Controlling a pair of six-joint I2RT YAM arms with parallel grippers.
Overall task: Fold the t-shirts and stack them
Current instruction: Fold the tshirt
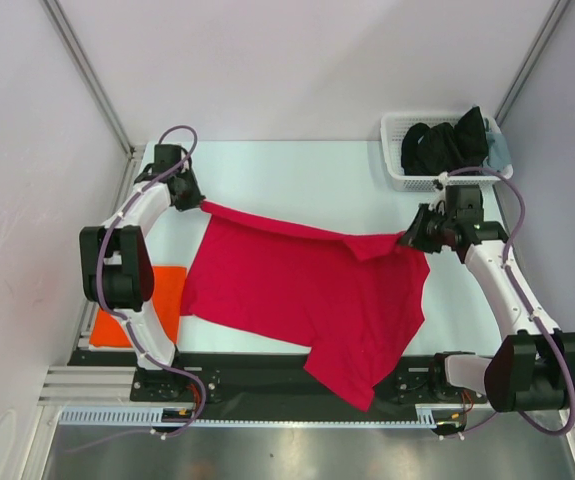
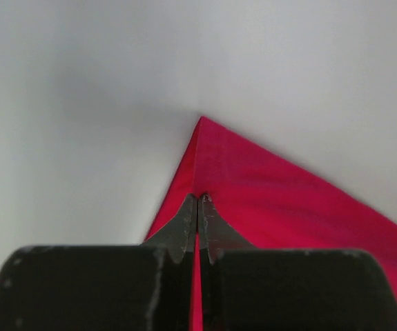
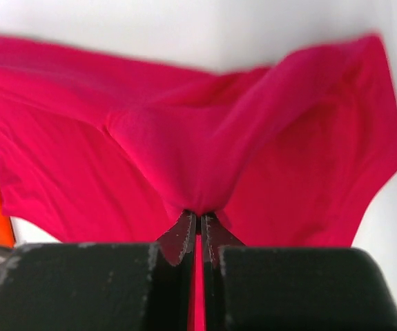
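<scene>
While the red shirt (image 1: 307,290) is stretched out across the middle of the table (image 1: 297,175), its lower corner hangs past the near edge, over the black rail between the arm bases. That's my first worry: any drag toward the back could catch that tail on the rail hardware, or it just flops under and the fold comes out crooked. The whole thing lies skewed anyway, so I'd guess it needs squaring up before folding.

Left gripper (image 1: 199,202) is clamped on a far-left corner of the shirt, and from its wrist cam it's only a thin pinch right at the tip of the cloth. Pull too hard sideways and I think that corner pops out.

Right gripper (image 1: 410,238) is clenched on a bunched wad near the far-right side, with a sleeve-like flap folded over beside it. Looks like it could have more than one layer, can't tell for sure. If so, the shirt won't spread flat.

Orange shirt (image 1: 167,292) sits folded at the left edge, just beside the red hem and partly behind the left arm. Sweeping the red one that way could rumple it.

Basket (image 1: 395,165) with dark clothes is just behind the right arm, so a big backswing might bump it.
</scene>
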